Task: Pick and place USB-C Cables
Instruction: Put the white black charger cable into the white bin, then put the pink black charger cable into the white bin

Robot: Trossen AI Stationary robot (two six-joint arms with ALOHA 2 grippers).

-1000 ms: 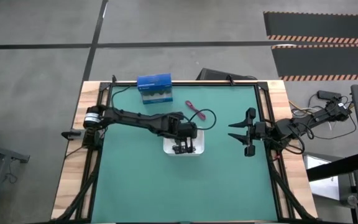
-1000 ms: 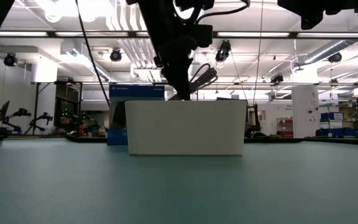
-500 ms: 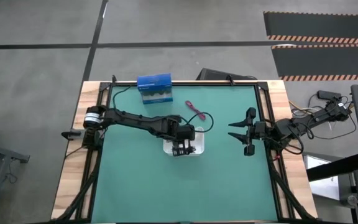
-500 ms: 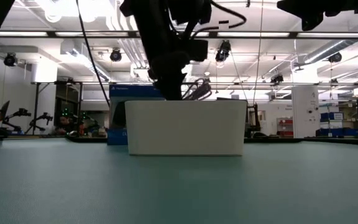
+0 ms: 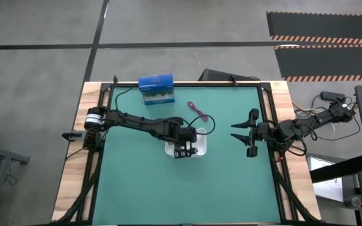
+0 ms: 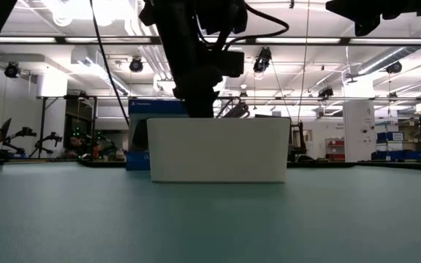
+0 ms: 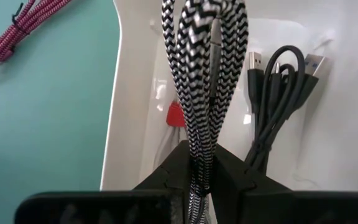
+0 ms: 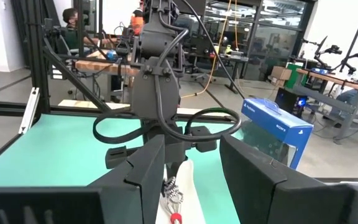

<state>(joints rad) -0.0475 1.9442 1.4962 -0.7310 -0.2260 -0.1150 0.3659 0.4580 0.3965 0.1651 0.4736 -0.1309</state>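
The white tray stands mid-table. My left gripper points down into it, shut on the grey-silver braided cable. The black cable lies inside the tray, with something small and red on the floor beside it. Outside the tray, the magenta-red cable rests flat on the green mat toward the far side. In the low view the tray's wall hides the fingers, and only a bit of cable shows above the rim. My right gripper is open and waits over the table's right side. My left gripper pinches the braided cable bundle between its two fingers, at one end of the bundle. The fingers come from above, pointing down. The bundle sticks out sideways and up from the fingertips, toward the table's right, its loops above the tray's rim. Its far end does not touch the floor.
A blue box stands near the table's far edge, behind the tray. A dark frame runs along the table's edges. Green mat lies open on the near side of the tray.
My left gripper has gone down into the tray and shifted slightly toward the table's left, staying shut on the braided cable. In the low view the bundle, first well above the rim, now barely shows over it.
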